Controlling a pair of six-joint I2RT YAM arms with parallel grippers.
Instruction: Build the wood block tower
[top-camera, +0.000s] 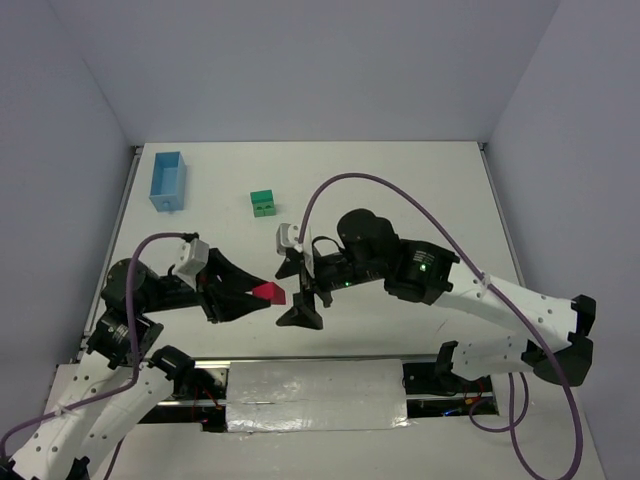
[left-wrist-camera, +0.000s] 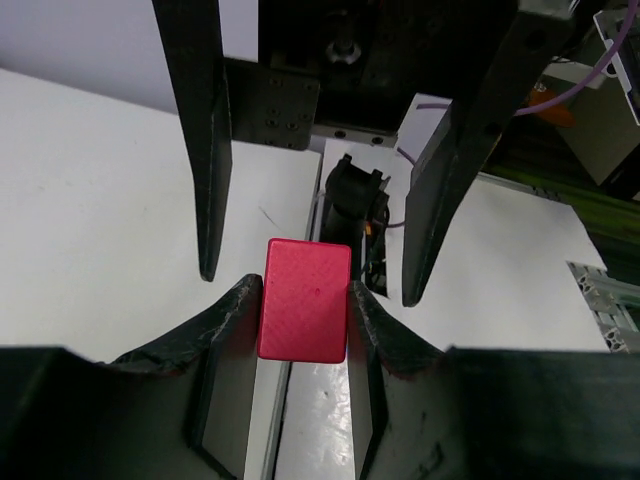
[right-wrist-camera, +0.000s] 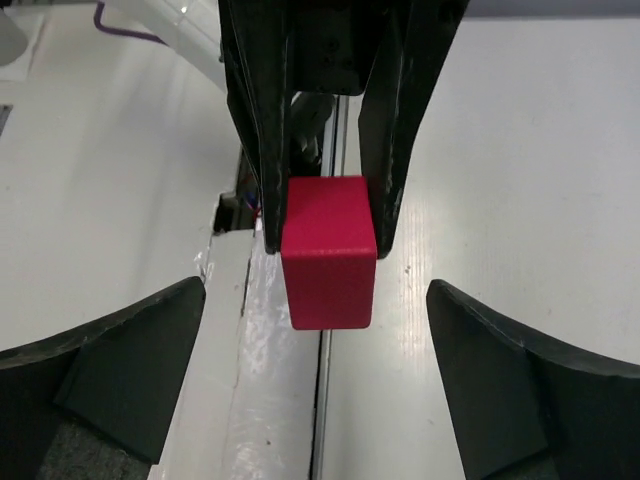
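Note:
My left gripper (top-camera: 268, 294) is shut on the red roof-shaped block (top-camera: 269, 292) and holds it above the table near the front edge. In the left wrist view the red block (left-wrist-camera: 305, 298) sits clamped between both fingertips. My right gripper (top-camera: 305, 290) is open and faces the left one, its fingers spread to either side of the red block (right-wrist-camera: 328, 250), not touching it. The green cubes (top-camera: 263, 203) stand stacked on the table at the back, left of centre, apart from both grippers.
A light blue rectangular box (top-camera: 167, 181) lies at the back left of the white table (top-camera: 420, 190). A purple cable (top-camera: 330, 190) arcs over the right arm. The table's front edge with a taped strip (top-camera: 315, 395) runs below the grippers.

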